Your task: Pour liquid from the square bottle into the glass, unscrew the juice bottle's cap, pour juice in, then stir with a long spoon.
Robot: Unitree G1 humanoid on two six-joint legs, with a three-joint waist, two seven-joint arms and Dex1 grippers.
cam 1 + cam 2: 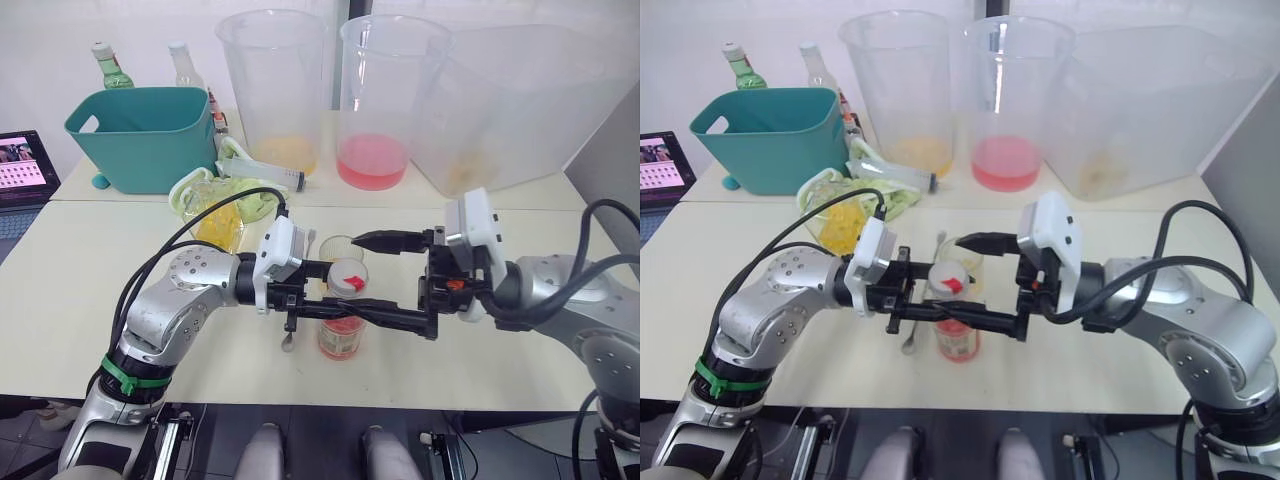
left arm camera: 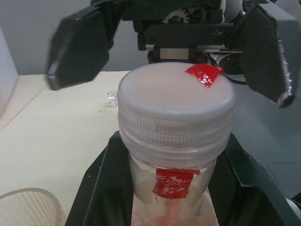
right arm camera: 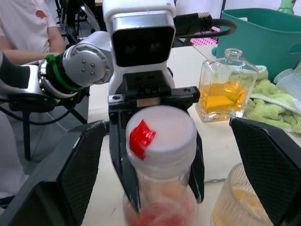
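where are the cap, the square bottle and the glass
cap (image 2: 176,96), left wrist view, on its flat top
square bottle (image 3: 227,90), right wrist view, on its front face
glass (image 3: 244,200), right wrist view, on its ribbed wall

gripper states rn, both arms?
Left gripper: closed on the juice bottle, below its cap.
Right gripper: open, fingers either side of the cap, not touching.

The pale table (image 1: 80,300) bears a teal tub (image 1: 148,137), three clear buckets (image 1: 272,90), the square bottle (image 1: 222,215), the glass (image 1: 338,252) and a laptop (image 1: 22,170).
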